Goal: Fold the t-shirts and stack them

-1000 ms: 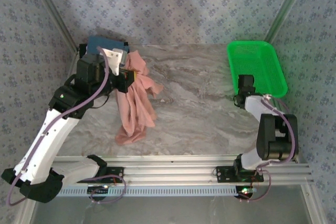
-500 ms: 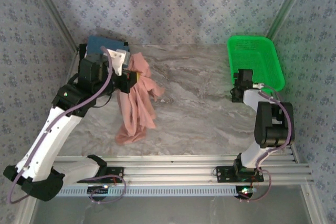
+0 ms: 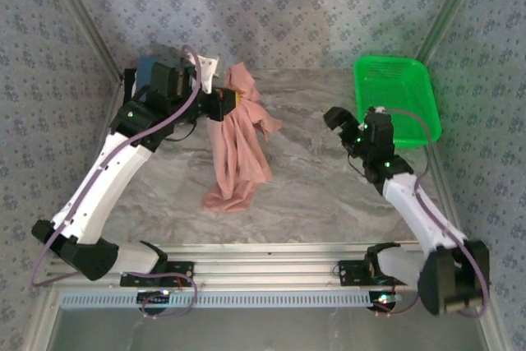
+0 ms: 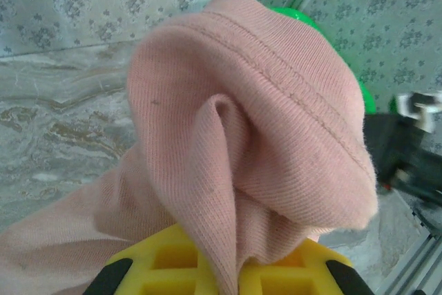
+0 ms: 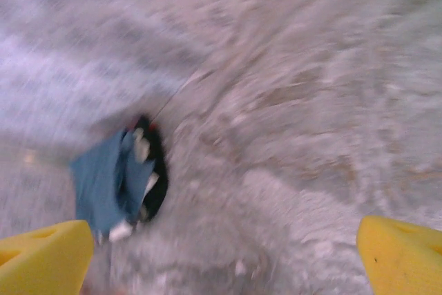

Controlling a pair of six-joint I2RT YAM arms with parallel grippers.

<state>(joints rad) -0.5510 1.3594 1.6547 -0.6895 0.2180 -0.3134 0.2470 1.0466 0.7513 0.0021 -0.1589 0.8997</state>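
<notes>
1 pink t-shirt [image 3: 238, 158] clamped in left gripper [image 3: 228, 104], right gripper [image 3: 345, 127] spread wide, 1 blue t-shirt [image 3: 149, 66] far left, 1 green basket [image 3: 394, 92] far right.

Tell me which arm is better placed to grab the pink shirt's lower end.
Right, likely. The right gripper stands open and empty near the salmon-pink t-shirt; the left gripper is shut on its top, holding it up.

Soft, even light from above leaves faint shadows on the desk [image 3: 312, 195]. The top view is sharp. In the left wrist view the pink t-shirt [image 4: 262, 136] is crisp and the background soft. Motion blur smears the right wrist view.
</notes>
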